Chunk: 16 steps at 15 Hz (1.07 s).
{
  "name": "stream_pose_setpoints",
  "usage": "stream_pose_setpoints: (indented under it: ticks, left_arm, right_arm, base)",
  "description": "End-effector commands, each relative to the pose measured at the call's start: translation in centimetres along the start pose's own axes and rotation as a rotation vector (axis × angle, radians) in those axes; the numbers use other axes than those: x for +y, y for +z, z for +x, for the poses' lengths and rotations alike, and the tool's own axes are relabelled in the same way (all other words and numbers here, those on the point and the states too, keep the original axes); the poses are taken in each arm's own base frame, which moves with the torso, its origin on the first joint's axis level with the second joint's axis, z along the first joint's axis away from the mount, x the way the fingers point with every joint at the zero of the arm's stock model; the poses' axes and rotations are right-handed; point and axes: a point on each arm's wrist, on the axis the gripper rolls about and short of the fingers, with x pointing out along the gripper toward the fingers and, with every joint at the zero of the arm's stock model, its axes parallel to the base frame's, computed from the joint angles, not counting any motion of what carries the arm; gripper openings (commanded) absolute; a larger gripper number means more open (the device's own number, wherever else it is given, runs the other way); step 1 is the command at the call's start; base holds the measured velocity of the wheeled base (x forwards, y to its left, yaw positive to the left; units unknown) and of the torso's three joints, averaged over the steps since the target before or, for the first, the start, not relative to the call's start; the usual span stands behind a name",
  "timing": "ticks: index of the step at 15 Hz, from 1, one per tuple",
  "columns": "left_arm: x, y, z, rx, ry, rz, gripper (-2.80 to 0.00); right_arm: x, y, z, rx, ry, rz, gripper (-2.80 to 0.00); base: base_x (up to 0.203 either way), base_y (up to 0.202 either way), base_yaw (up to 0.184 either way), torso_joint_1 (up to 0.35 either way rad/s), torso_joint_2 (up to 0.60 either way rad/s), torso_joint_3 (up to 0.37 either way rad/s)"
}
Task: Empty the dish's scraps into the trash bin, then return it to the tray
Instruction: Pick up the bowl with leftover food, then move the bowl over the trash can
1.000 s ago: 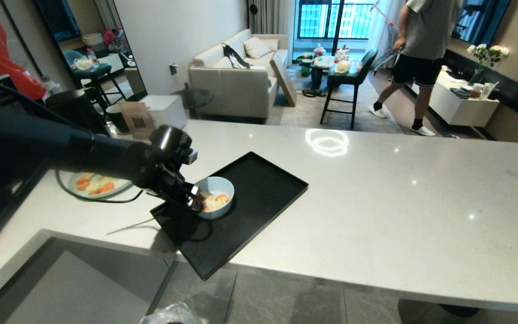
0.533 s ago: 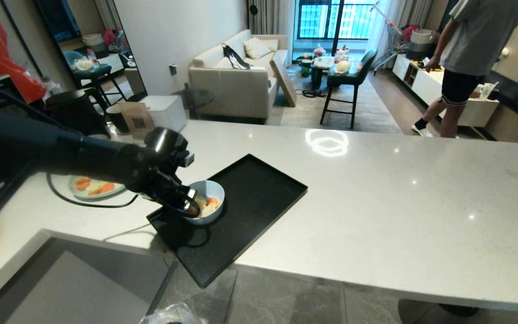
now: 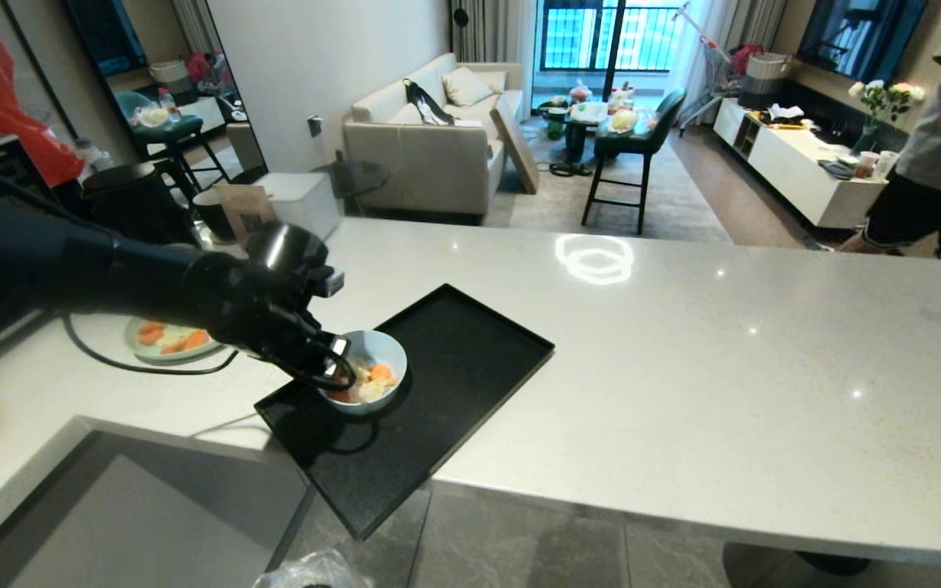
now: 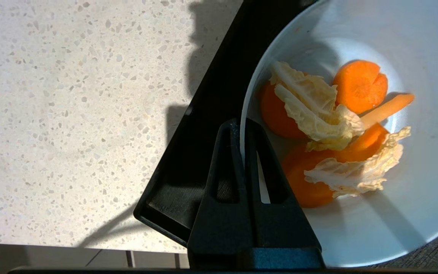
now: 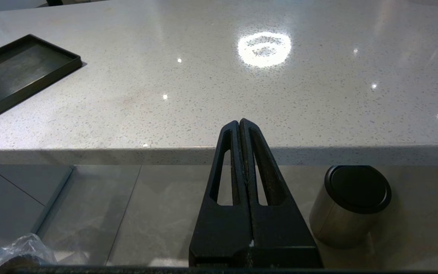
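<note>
Head view: the left gripper [image 3: 338, 369] has its jaws clamped on the near-left rim of the dish [image 3: 372, 367], which sits at the near-left part of the tray [image 3: 470, 351] on the pale tabletop [image 3: 683, 343], with the scraps [image 3: 368, 382] of orange carrot and pale leaf lying inside it. In the left wrist view one finger sits inside the rim and the other outside, pinched tight with the thin wall between them. The right gripper [image 5: 240, 125] is held higher than the tabletop, by its near edge, with its jaws pressed together and empty, the bag-lined trash bin [image 3: 311, 572] down on the floor nearby.
</note>
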Motion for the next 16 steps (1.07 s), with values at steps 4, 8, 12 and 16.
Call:
stream_pose_setpoints:
  ticks: [4,8,12,16]
  left_arm:
    - [0.1,-0.3,-1.5,0.025,-0.043,0.001,-2.8]
    - [0.5,-0.2,-3.9,0.005,-0.044,-0.001,-2.8]
    - [1.4,-1.3,-7.7,0.05,-0.038,-0.01,-2.8]
    - [2.9,-2.7,-11.3,0.094,-0.023,-0.04,-2.8]
  right_arm:
    - [0.0,0.0,0.0,-0.001,0.0,0.0,-2.8]
    - [0.0,0.0,0.0,0.0,0.0,0.0,-2.8]
    - [0.0,0.0,0.0,0.0,0.0,0.0,-2.8]
    - [0.0,0.0,0.0,0.0,0.0,0.0,-2.8]
  base:
    - [0.0,0.0,0.0,0.0,0.0,0.0]
    - [0.0,0.0,0.0,0.0,0.0,0.0]
    - [0.0,0.0,0.0,0.0,0.0,0.0]
    - [0.0,0.0,0.0,0.0,0.0,0.0]
